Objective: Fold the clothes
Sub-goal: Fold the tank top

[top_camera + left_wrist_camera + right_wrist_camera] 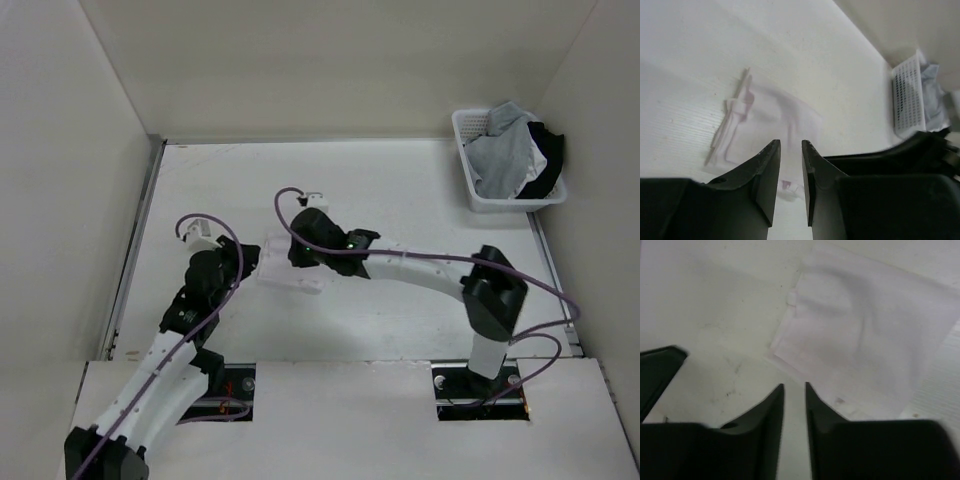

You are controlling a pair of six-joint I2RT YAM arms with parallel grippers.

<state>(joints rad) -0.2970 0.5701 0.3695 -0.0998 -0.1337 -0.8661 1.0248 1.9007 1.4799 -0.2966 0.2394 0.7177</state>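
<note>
T-shirt [274,266] folded small, flat mid-bench [400,200] | left hand [791,144] slightly apart, empty, beside it | right hand [795,386] slightly apart, empty, above, partly hiding it | basket [470,192] holding grey garment [505,152] and black garment [549,150], far-right corner

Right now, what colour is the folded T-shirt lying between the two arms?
The T-shirt is plain white, clearest in the right wrist view.

Pale walls [330,60] enclose a white table [400,190] on three sides; a white basket [505,204] sits far right.
</note>
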